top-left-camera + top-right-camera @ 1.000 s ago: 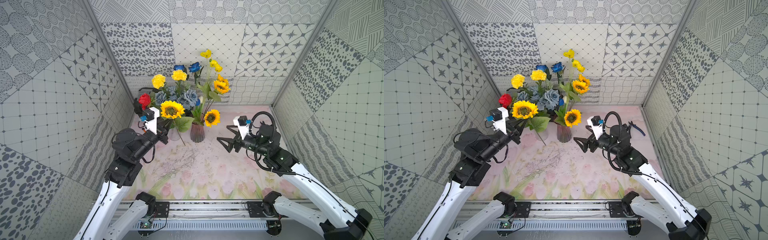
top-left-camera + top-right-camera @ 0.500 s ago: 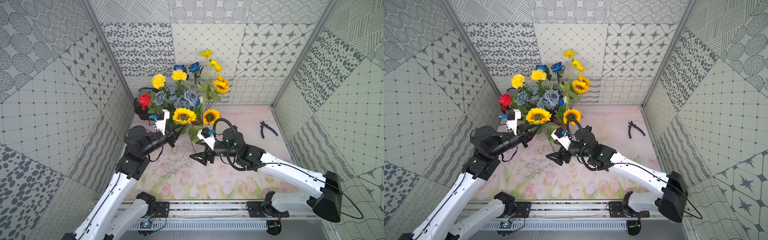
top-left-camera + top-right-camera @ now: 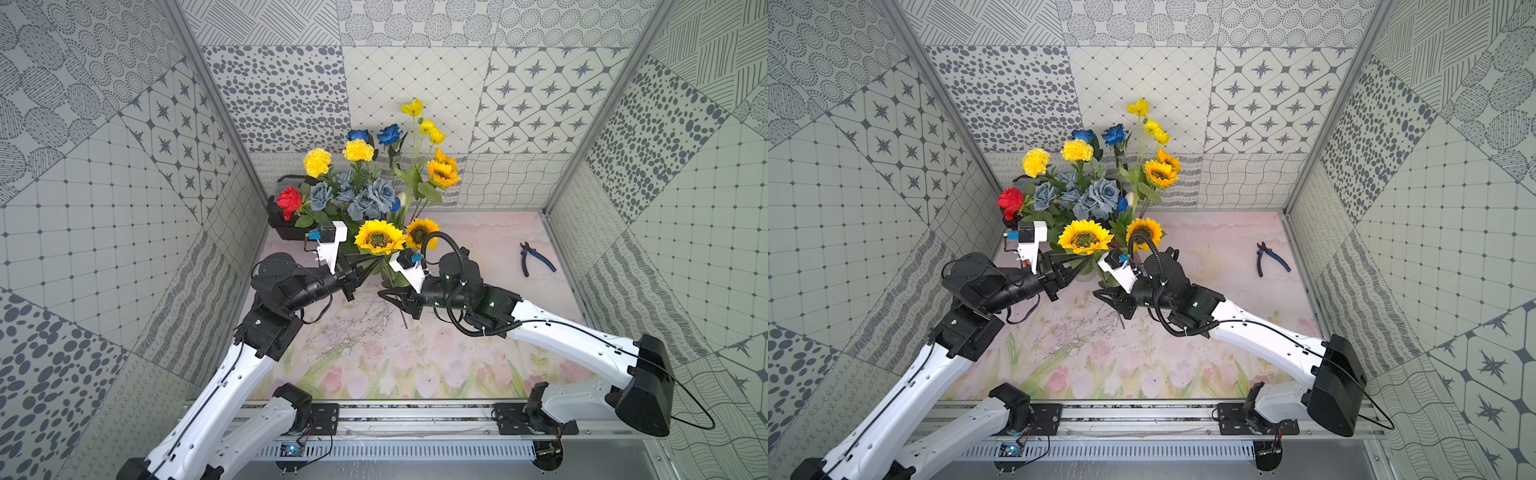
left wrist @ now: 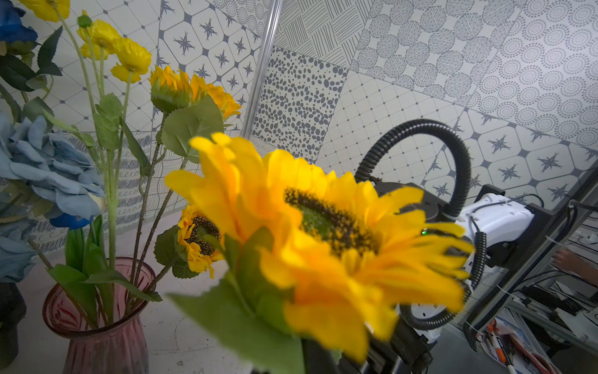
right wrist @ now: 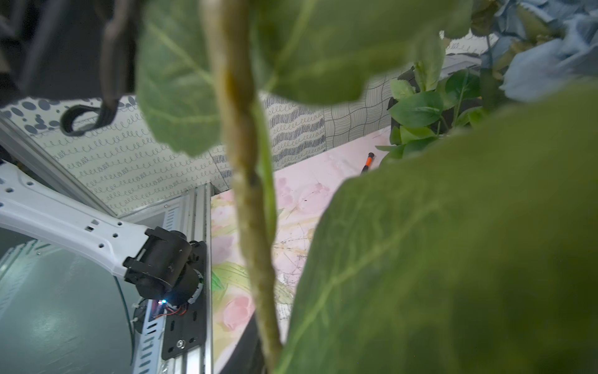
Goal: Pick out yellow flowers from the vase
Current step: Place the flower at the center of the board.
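Patterned tile walls (image 3: pixel 266 83) box in a pink floral surface (image 3: pixel 478 340). Both arms reach to the middle, toward the far edge where the bouquet stands. Pink glass vase (image 4: pixel 94 343) sits near the far edge, centre. It holds a smaller sunflower (image 3: pixel 422 232), a taller sunflower pair (image 3: pixel 444 173) and poppy-like yellows (image 3: pixel 411 107). Yellow carnations (image 3: pixel 317 162) rise among grey-blue roses (image 3: pixel 365 199) toward the far-left corner; can't tell which container they're in. Big sunflower (image 3: pixel 379 237) is the one in hand: in front of the vase, bloom up, stem slanting down over the surface. Looks like a handover so the left arm can go back for more. Left claw (image 3: pixel 372 262) is pressed together, pinching the stem just under the bloom. Right claw (image 3: pixel 398 305) sits around the lower stem (image 5: pixel 249 194) with a narrow gap; can't tell if it's gripping. Pliers (image 3: pixel 534 259) lie near the right edge, unused.
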`<state>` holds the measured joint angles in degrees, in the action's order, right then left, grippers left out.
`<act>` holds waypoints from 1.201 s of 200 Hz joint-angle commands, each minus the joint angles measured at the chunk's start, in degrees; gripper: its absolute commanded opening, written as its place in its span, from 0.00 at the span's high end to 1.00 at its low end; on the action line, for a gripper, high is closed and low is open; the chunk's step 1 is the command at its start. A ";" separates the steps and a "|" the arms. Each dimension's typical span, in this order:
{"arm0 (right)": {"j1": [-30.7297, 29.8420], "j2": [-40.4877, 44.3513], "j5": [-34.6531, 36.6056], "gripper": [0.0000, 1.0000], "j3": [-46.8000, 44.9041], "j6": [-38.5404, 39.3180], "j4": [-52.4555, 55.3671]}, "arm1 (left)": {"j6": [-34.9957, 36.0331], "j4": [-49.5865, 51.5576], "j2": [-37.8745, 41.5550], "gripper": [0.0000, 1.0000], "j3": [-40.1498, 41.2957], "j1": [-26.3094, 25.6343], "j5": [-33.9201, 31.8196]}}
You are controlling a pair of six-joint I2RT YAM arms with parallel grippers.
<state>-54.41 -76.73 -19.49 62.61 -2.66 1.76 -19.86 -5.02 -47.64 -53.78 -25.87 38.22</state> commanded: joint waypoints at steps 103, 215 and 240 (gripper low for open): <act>0.82 5.50 8.62 1.00 2.02 -0.35 -0.33 | 5.46 -2.43 2.33 0.02 2.89 -0.79 -8.42; 26.21 24.23 35.94 1.00 -2.25 -14.29 13.56 | 8.39 6.58 3.36 0.02 5.09 -0.76 -32.67; 36.43 21.08 28.69 1.00 -5.07 -18.70 16.88 | 8.34 6.14 1.64 0.02 4.98 -0.81 -33.16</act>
<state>-24.40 -52.73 13.19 60.60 -14.61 13.50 -13.30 0.84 -44.18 -48.86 -26.61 11.68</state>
